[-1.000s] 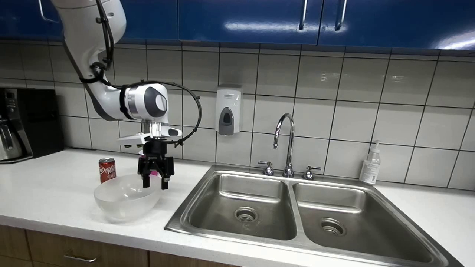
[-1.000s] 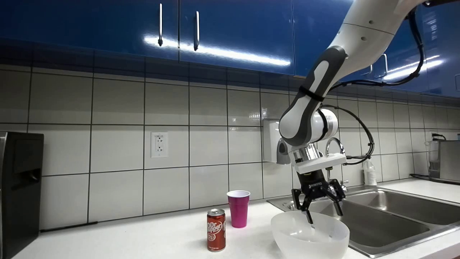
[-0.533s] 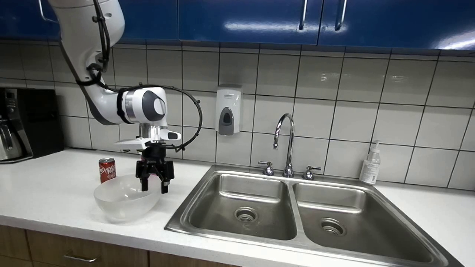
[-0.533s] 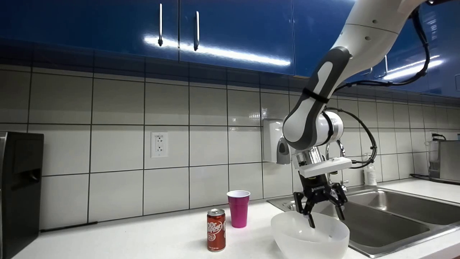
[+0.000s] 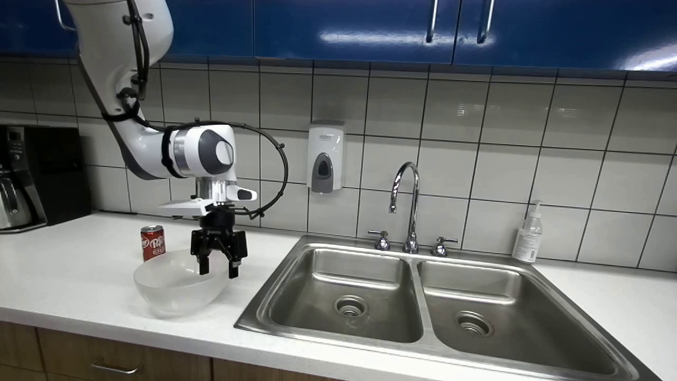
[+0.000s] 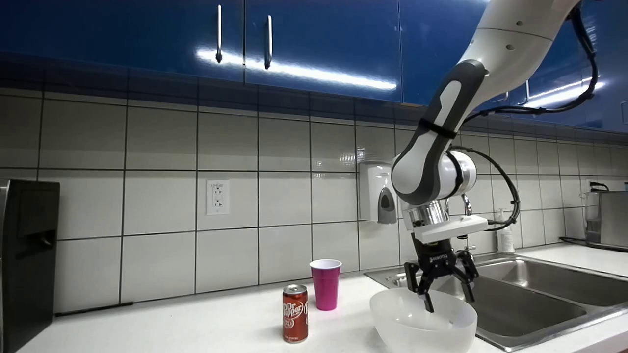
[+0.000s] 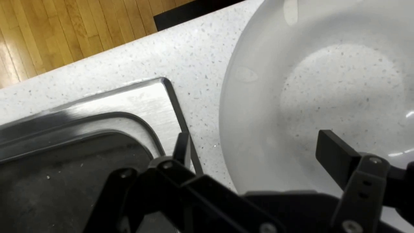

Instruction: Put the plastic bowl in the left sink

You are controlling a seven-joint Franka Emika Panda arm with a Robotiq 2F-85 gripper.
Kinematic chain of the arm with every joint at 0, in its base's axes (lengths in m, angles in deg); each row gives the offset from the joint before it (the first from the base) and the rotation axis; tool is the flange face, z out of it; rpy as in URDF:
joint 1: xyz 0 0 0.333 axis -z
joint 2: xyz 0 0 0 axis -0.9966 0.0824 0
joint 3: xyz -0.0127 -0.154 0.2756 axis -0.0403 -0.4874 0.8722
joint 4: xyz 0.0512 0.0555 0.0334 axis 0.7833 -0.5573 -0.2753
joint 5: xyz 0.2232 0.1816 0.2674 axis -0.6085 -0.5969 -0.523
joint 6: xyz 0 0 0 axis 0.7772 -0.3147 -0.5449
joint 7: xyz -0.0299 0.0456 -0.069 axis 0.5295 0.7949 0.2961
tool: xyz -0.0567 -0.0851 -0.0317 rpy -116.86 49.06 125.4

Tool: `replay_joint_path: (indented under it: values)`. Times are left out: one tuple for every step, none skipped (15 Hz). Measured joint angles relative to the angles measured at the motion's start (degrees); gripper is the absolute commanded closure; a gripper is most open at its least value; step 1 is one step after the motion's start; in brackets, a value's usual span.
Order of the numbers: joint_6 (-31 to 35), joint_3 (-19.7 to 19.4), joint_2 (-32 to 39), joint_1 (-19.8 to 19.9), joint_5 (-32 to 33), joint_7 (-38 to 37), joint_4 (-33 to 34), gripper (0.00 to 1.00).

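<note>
At the far left, in an exterior view, stands a black coffee maker [image 5: 58, 174] with a steel carafe [image 5: 15, 201]. A white wall outlet [image 6: 217, 197] comes next on the tiled wall [image 6: 162, 206]. On the speckled white countertop [image 5: 58, 264] a red Dr Pepper can [image 5: 153, 241] stands upright, and in an exterior view a pink cup [image 6: 326, 289] with a white inside stands near it.

Near the can sits the plastic bowl [image 5: 169, 288], wide, translucent and upright on the countertop, outside the left sink [image 5: 312, 312]; the wrist view shows a strip of countertop between it and the double sink's steel rim [image 7: 155, 103]. Over the bowl's sink-side edge hangs the Robotiq gripper [image 5: 218, 271], pointing down from the Franka Panda arm [image 5: 198, 153], its jaws wide apart. In the wrist view the bowl's rim passes between the fingers [image 7: 336, 157]: one is over the bowl's interior, the other outside the rim, overlapping the sink's edge in that view. How far the inner one reaches below the rim cannot be told.

Farther right a white soap dispenser [image 5: 326, 159] hangs on the wall. The left sink is a rectangular stainless steel basin with a round drain [image 5: 350, 306]. A gooseneck faucet [image 5: 412, 222] rises behind the divider [image 5: 423, 301], flanked by two lever handles [image 5: 382, 242]. Then comes the right-hand basin [image 5: 529, 333] with a drain of its own, and at the sink's back right corner stands a clear pump bottle [image 5: 528, 239].
</note>
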Motion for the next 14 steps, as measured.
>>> replay_joint_path:
  values:
    - [0.00,0.00,-0.32,0.00,0.00,0.03,-0.19,0.00]
    - [0.00,0.00,-0.60,0.00,0.00,0.06,-0.36,0.00]
    - [0.00,0.00,-0.74,0.00,0.00,0.07,-0.45,0.00]
    - [0.00,0.00,-0.78,0.00,0.00,0.08,-0.50,0.00]
    - [0.00,0.00,-0.78,0.00,0.00,0.09,-0.53,0.00]
    - [0.00,0.00,-0.78,0.00,0.00,0.10,-0.55,0.00]
    - [0.00,0.00,-0.78,0.00,0.00,0.10,-0.57,0.00]
    - [0.00,0.00,-0.78,0.00,0.00,0.11,-0.58,0.00]
    - [0.00,0.00,-0.78,0.00,0.00,0.11,-0.58,0.00]
    - [0.00,0.00,-0.72,0.00,-0.02,0.11,-0.58,0.00]
    - [0.00,0.00,-0.62,0.00,-0.14,0.11,-0.58,0.00]
    - [0.18,0.00,-0.54,0.00,-0.33,0.17,-0.58,0.00]
    - [0.60,0.00,-0.51,0.01,-0.73,0.71,-0.59,0.00]
    - [1.25,0.00,-0.51,0.04,-1.38,1.66,-0.61,0.00]
